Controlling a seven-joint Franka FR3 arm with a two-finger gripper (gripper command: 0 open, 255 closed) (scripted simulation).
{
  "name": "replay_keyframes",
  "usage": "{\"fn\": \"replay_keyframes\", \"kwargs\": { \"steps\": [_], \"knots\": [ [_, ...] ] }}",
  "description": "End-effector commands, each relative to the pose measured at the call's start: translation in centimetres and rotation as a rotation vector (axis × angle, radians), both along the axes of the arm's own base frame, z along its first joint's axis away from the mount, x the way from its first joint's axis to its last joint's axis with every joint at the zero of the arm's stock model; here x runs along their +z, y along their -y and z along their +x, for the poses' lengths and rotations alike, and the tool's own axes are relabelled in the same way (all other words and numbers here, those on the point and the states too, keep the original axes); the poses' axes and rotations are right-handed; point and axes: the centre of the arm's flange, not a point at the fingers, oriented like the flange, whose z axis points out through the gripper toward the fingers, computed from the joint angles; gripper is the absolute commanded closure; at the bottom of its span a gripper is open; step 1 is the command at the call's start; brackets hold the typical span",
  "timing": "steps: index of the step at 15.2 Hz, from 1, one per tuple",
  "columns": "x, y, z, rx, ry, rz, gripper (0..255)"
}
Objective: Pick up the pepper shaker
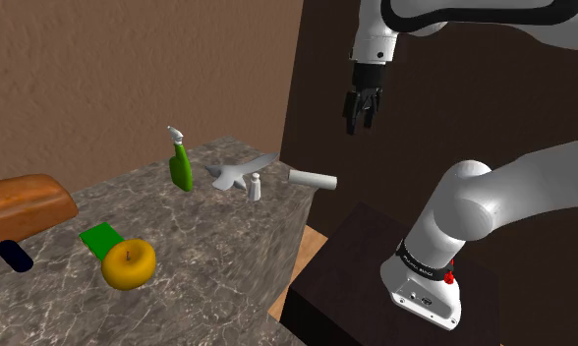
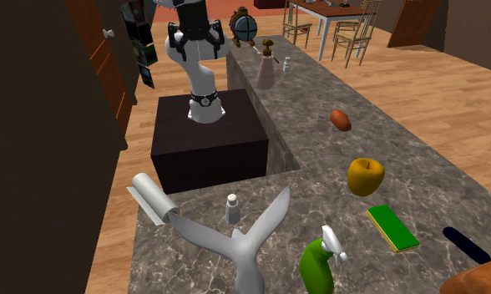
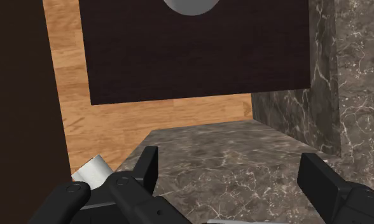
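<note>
The pepper shaker (image 1: 255, 186) is a small white bottle with a grey cap, standing upright on the marble counter (image 1: 208, 265) beside a grey tongs-like tool (image 1: 240, 171). The second exterior view has the shaker (image 2: 232, 208) near the counter's end, between a white cylinder (image 2: 154, 197) and the tool (image 2: 235, 242). My black gripper (image 1: 361, 116) hangs open high in the air, above and to the shoulder view's right of the shaker, holding nothing. In the wrist view the gripper (image 3: 233, 179) has its fingers wide apart over the counter's end, with the cylinder (image 3: 93, 170) beside one finger.
A green spray bottle (image 1: 181, 165), yellow apple (image 1: 129, 262), green sponge (image 1: 100, 239), dark blue object (image 1: 15, 256) and bread loaf (image 1: 22, 204) share the counter. The dark stand (image 1: 356, 285) adjoins its end. Farther along are a brown lump (image 2: 341, 120), pink bottle (image 2: 266, 68) and another small shaker (image 2: 286, 64).
</note>
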Motion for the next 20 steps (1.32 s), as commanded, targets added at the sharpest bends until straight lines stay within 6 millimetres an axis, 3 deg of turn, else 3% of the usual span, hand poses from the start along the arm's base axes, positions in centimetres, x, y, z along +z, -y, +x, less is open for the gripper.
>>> {"fn": "replay_keyframes", "kwargs": {
  "steps": [1,20],
  "knots": [
    [0.0,0.0,0.0,0.0,0.0,0.0,0],
    [-17.1,-1.2,15.9,0.033,0.143,0.025,0]
  ]
}}
